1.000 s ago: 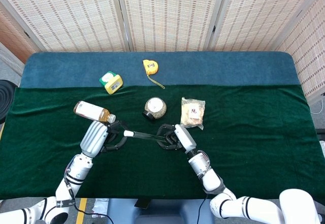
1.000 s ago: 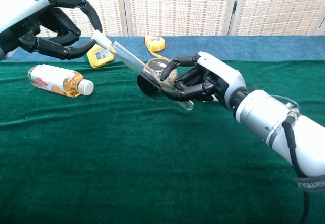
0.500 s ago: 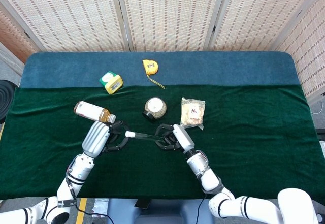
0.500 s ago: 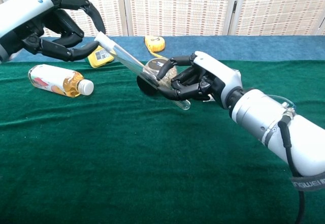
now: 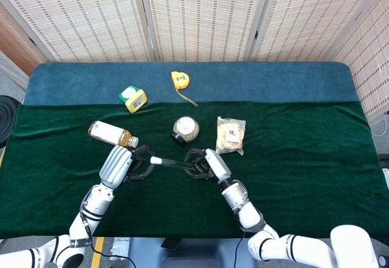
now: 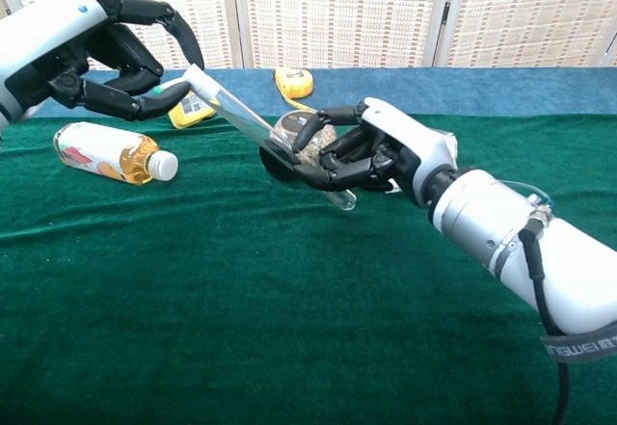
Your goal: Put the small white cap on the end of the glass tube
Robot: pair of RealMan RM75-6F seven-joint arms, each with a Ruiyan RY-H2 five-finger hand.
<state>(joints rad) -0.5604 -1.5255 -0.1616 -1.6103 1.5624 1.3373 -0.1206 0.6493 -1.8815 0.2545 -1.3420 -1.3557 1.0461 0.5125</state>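
The glass tube (image 6: 260, 131) slants in the air above the green cloth, and my right hand (image 6: 371, 155) grips its lower end. The small white cap (image 6: 199, 80) sits at the tube's upper end. My left hand (image 6: 111, 54) curls around it, and its fingertips (image 6: 178, 88) pinch the cap from both sides. In the head view the tube (image 5: 176, 163) runs between the left hand (image 5: 129, 163) and the right hand (image 5: 206, 165), with the cap (image 5: 155, 160) just beyond the left fingertips. How far the cap is seated on the tube does not show.
A tea bottle (image 5: 112, 134) lies behind my left hand. A round jar (image 5: 185, 129) and a snack packet (image 5: 230, 134) lie just behind the right hand. A green-yellow tape measure (image 5: 133, 98) and a yellow one (image 5: 179, 79) lie on the blue strip at the back.
My right hand has shifted slightly left with the tube's lower end. The left hand and cap have moved a little right, and its grip looks the same.
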